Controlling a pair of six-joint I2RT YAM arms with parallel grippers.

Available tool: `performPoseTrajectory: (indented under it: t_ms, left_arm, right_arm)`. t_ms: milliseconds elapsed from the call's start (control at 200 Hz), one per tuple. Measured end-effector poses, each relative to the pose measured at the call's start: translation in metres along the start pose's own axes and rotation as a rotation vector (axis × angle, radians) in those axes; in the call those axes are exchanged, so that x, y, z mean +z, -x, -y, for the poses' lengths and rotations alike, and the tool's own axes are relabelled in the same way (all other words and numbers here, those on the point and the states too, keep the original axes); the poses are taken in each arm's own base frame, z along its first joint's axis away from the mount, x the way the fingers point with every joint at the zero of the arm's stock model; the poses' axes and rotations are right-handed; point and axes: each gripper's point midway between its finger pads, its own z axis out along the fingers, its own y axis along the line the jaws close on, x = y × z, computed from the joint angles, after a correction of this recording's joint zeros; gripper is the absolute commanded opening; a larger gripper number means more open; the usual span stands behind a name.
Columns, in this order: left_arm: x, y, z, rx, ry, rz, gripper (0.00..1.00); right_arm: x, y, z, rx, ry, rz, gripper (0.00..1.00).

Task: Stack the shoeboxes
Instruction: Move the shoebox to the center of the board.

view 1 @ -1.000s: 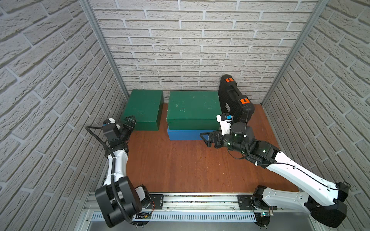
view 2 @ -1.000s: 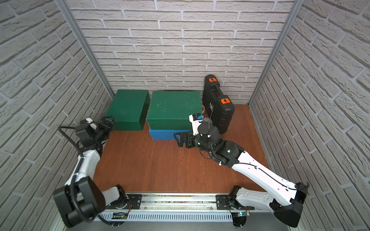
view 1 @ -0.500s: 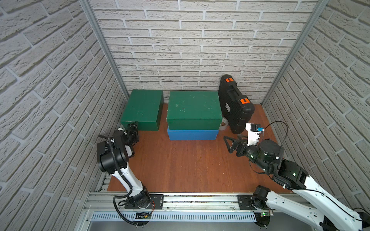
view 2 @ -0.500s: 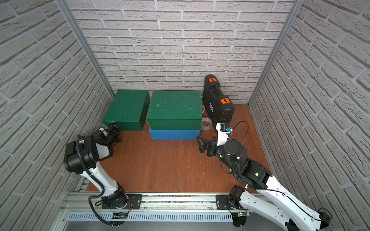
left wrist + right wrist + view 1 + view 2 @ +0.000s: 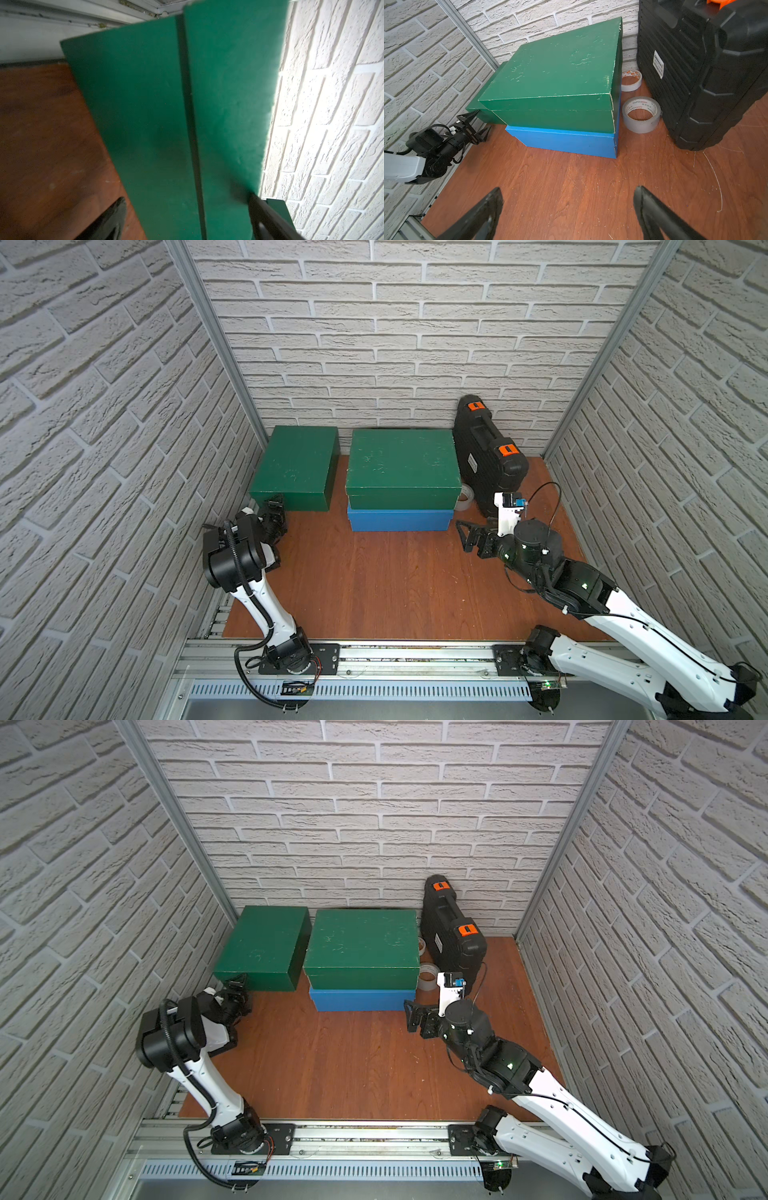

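**A:** What couldn't you make out?

**B:** Most of the blue shoebox (image 5: 399, 519). A green shoebox (image 5: 401, 464) lay on top of it, so only its front and one end showed, straight ahead of the right tool (image 5: 462, 536). The second green shoebox (image 5: 297, 466) stood alone on the surface (image 5: 374, 585). In both top views its near corner was hidden behind the left tool (image 5: 274, 510). The left wrist view was blurred and that box filled it, with one finger (image 5: 266, 214) by the lid and the other (image 5: 108, 218) low down.

**A:** Clamped?

**B:** No. The fingers stood apart, straddling the box's near end, and a strip of wood showed between the low finger and the box. I couldn't tell whether the other one touched the lid. The right tool was spread wide too, holding nothing, over bare wood.

**A:** Anything else?

**B:** A grey tape roll (image 5: 641, 116) and a white tape roll (image 5: 631, 81) lay ahead of the right tool and to its right. They sat between the stack and the black case (image 5: 490, 464), whose label was too small to read.

**A:** And a second before?

**B:** The right tool had been at the blue shoebox's end, with its arm covering the rolls, and it had since drawn back. The left arm had folded up behind its tool. The boxes hadn't shifted
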Motion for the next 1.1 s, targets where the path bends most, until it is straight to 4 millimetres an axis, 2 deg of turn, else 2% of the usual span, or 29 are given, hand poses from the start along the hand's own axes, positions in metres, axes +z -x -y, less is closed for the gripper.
performPoseTrajectory:
  t_ms: [115,195,480,615,810,905,1100]
  left_arm:
    - [0.005,0.0,0.026,0.045,-0.047,-0.005,0.89]
    - [0.005,-0.004,0.036,0.064,-0.064,-0.01,0.9]
    - [0.015,-0.004,0.038,0.057,-0.031,-0.031,0.85]
    - [0.019,-0.004,0.029,0.041,-0.006,-0.037,0.76]
    - [0.021,-0.003,0.021,0.023,0.022,-0.037,0.54]
    - [0.021,-0.003,0.024,0.025,0.013,-0.038,0.42]
    - [0.02,-0.003,0.026,0.001,0.01,-0.034,0.33]
  right_arm:
    - [0.001,-0.001,-0.001,0.003,0.008,-0.006,0.98]
    - [0.001,-0.001,-0.001,0.003,0.013,-0.011,0.98]
    - [0.005,-0.003,-0.003,0.005,0.022,-0.024,0.98]
    - [0.005,-0.003,-0.002,0.007,0.021,-0.025,0.98]
    - [0.006,-0.003,-0.001,0.01,0.018,-0.025,0.99]
    - [0.006,-0.003,-0.001,0.012,0.022,-0.027,0.98]
    - [0.006,-0.003,-0.001,0.014,0.024,-0.029,0.98]
